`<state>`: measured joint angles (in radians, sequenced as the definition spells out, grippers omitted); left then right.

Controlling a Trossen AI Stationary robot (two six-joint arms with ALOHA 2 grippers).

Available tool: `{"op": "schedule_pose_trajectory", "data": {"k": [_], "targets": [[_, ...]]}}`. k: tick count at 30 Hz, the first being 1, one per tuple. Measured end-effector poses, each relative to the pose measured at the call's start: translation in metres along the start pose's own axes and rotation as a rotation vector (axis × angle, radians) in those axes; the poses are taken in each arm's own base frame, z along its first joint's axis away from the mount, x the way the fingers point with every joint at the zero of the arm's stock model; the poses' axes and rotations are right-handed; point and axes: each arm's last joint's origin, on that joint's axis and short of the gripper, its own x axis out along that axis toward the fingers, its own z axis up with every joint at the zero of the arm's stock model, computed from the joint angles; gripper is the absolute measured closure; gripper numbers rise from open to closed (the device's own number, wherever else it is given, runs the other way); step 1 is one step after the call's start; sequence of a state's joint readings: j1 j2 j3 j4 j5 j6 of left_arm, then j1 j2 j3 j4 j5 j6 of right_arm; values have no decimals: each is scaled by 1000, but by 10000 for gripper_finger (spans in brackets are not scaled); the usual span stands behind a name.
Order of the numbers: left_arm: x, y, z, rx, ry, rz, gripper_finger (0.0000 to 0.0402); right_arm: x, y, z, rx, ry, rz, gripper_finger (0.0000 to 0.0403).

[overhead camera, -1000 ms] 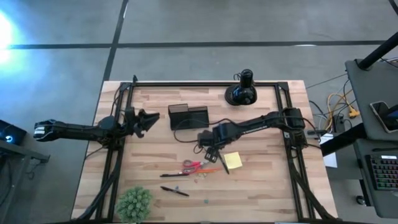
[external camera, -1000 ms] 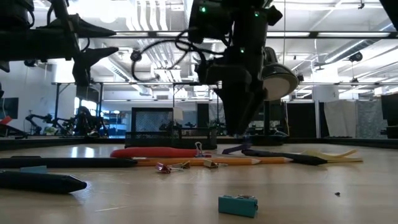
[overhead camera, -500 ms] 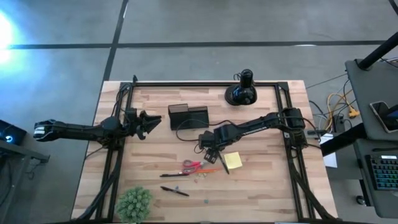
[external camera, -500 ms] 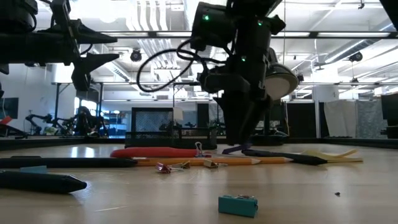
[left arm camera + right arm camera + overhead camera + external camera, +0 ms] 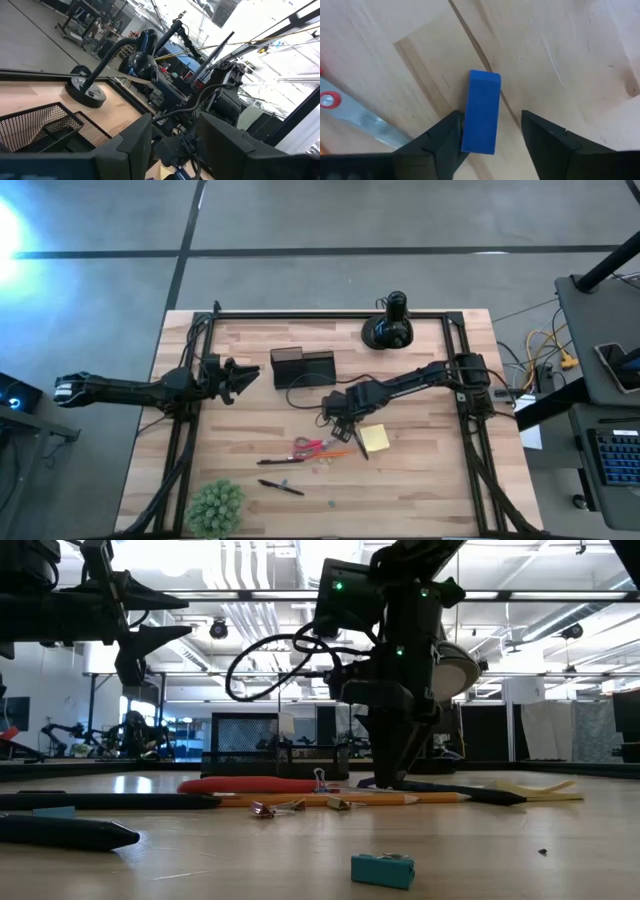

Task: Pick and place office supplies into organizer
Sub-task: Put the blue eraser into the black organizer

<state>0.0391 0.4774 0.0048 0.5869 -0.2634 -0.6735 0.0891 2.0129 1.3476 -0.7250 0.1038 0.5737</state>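
Now the right gripper (image 5: 490, 132) stands low on the table, jaws open astride a small blue rectangular block (image 5: 482, 111), one finger touching it, ready to pinch. Dark mesh organizer (image 5: 304, 366) lies at eleven o'clock. Left gripper (image 5: 238, 375) waits open.

Wooden table (image 5: 250, 425) bearing an organizer (image 5: 304, 366) and a lamp (image 5: 388, 330) near its far edge. Scissors (image 5: 309, 446), pencil (image 5: 335, 454), sticky-note pad (image 5: 374, 438), blue block (image 5: 481, 111) and pens (image 5: 281, 487) lie toward the middle; a green plant ball (image 5: 216, 506) sits at the near left corner.
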Motion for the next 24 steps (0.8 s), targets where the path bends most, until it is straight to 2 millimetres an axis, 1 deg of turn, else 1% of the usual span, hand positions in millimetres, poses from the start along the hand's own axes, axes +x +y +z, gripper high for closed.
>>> {"op": "schedule_pose_trajectory", "data": {"k": [8,11,13,17,19,22,24], "targets": [[0,0,0,0,-1,0,249,2,-2,-1,-5,1,6,321],[0,0,0,0,-1,0,249,-3,0,4,-33,-15,15,349],[0,0,0,-1,-3,-1,249,-13,4,12,-72,-52,37,355],[0,0,0,-2,-5,-3,249,-45,7,35,-105,-160,87,347],[0,0,0,-2,-5,-3,249,-59,3,48,-132,-213,97,345],[0,-1,1,-2,-7,-5,249,-77,-4,70,-223,-298,97,344],[0,0,1,-2,-7,-5,249,-84,-11,83,-288,-338,86,344]]}}
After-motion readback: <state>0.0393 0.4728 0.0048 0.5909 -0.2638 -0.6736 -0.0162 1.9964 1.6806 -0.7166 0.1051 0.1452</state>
